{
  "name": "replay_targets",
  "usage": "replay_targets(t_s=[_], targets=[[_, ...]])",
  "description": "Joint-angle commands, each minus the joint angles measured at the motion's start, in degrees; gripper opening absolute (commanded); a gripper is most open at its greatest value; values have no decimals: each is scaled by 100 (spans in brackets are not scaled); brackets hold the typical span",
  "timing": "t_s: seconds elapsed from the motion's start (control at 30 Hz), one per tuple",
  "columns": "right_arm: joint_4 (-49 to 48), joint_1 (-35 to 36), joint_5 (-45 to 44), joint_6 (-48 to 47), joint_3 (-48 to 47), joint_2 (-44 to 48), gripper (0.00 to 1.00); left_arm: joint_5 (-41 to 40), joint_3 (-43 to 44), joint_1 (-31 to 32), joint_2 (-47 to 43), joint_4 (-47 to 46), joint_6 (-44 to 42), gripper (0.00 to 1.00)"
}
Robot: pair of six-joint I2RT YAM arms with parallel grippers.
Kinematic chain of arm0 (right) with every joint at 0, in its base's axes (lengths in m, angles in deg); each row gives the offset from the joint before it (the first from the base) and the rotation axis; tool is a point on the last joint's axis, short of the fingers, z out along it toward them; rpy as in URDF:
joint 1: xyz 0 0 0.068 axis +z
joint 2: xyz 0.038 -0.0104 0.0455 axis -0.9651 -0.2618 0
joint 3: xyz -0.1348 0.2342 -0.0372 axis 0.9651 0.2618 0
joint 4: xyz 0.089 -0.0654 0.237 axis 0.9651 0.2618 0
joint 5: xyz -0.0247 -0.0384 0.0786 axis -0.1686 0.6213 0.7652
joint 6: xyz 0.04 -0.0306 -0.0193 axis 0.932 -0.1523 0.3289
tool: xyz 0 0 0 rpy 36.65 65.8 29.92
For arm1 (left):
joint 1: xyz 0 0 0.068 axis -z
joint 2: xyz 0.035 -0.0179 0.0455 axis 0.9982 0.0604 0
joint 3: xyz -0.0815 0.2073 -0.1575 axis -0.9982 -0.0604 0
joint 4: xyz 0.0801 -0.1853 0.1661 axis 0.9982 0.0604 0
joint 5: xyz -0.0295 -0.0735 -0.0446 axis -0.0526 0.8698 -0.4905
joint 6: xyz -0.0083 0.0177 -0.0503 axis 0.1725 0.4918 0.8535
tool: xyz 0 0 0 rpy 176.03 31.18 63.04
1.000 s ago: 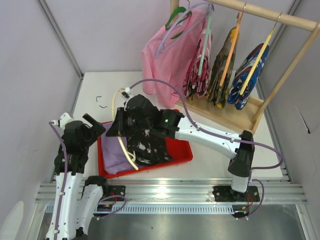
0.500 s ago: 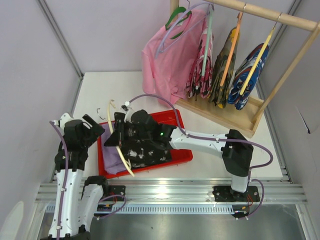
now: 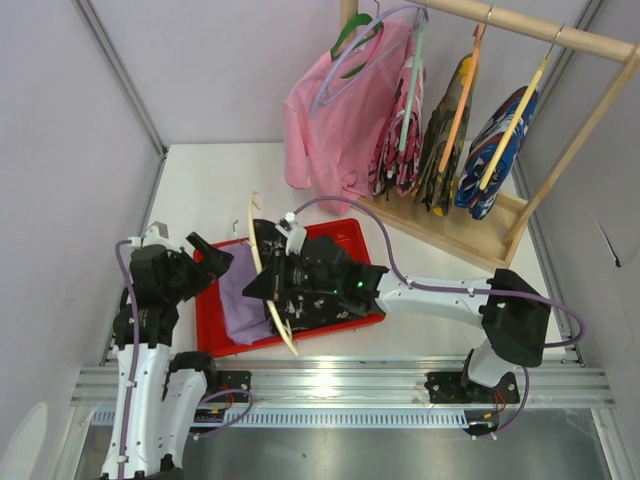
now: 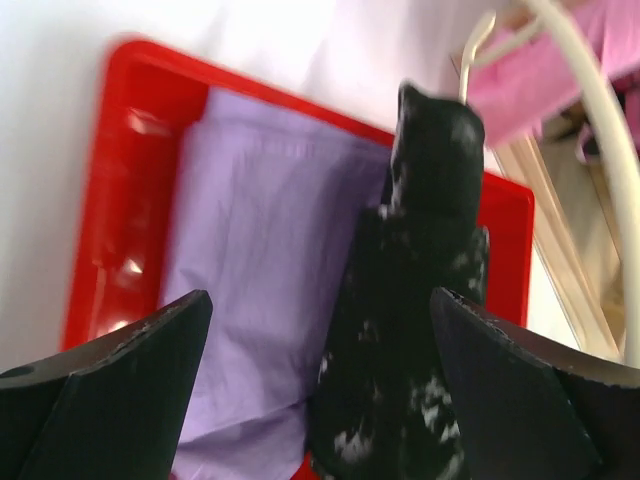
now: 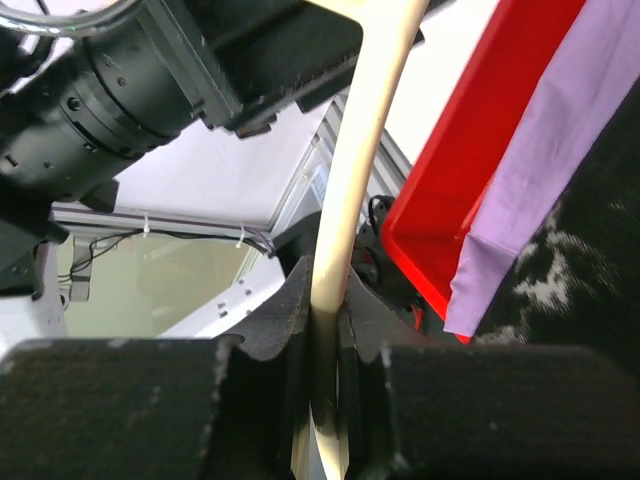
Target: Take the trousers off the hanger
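- While I had the overhead view up, both arms showed at once around the red tray (image 3: 366,318), but the right claw (image 3: 272,285) was lost against dark cloth and I could not read its jaws from there.
- Its own wrist camera settled that. The right claw (image 5: 325,320) was pinched together on the cream hanger (image 5: 365,130), whose bar ran up and away from between its fingers.
- To that claw's right, the same camera caught only a corner of the tray (image 5: 470,150), with the lavender trousers (image 5: 560,150) lying across it and the black speckled trousers (image 5: 590,280) nearest the lens.
- The left wrist camera looked down into the tray (image 4: 110,200). The lavender trousers (image 4: 260,230) lay spread flat on its floor, and the black speckled trousers (image 4: 410,330) stood heaped over their right part, rising towards the hanger (image 4: 600,110).
- I could not tell whether the black pair hung from the hanger or only leaned near it.
- The left claw (image 4: 320,340) had its jaws wide apart and gripped nothing. Both pairs of trousers showed below it, between its fingers (image 4: 130,370).
- From above, the left claw (image 3: 205,255) sat at the tray's left edge, just beside the right claw, with the lavender trousers (image 3: 238,300) between them.
- Well beyond the right claw stood the wooden rack (image 3: 520,30), carrying the pink shirt (image 3: 335,120) and other hung garments.
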Motion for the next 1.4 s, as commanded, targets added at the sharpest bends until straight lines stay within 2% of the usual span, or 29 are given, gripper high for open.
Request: replay_targets(t_s=[0.0,0.1,0.17,0.23,0.33,0.5,0.73,0.87,1.1,1.23,1.37], targets=[[-974,-175,-398,9,512,274,8,1212,-383,-43,-154,-383,137,97],[-2097,-219,-196,378,916,213,4,1792,-455,27,-102,-603,41,96],[-2363,-245,-73,527,970,143,3,2012,-446,167,-67,-709,-4,96],[-2776,-254,86,607,1031,73,3,2057,-438,291,-23,-850,-4,96],[-3198,-271,104,721,1198,72,2,1926,-464,869,83,-1008,101,96],[-3252,-342,78,669,1330,178,4,1522,-639,1389,179,-1299,408,96],[-3190,-421,95,669,1497,283,5,1415,-798,1557,293,-1387,471,96],[-3497,-438,95,677,1751,353,5,1574,-1025,1688,329,-1702,707,96],[-3823,-526,104,756,2024,389,3,1179,-1141,2023,469,-1888,919,95],[-3955,-553,95,801,2104,380,3,792,-1176,2075,531,-1756,945,88],[-3911,-561,16,783,2130,371,3,660,-1281,2084,522,-1826,1086,68]])
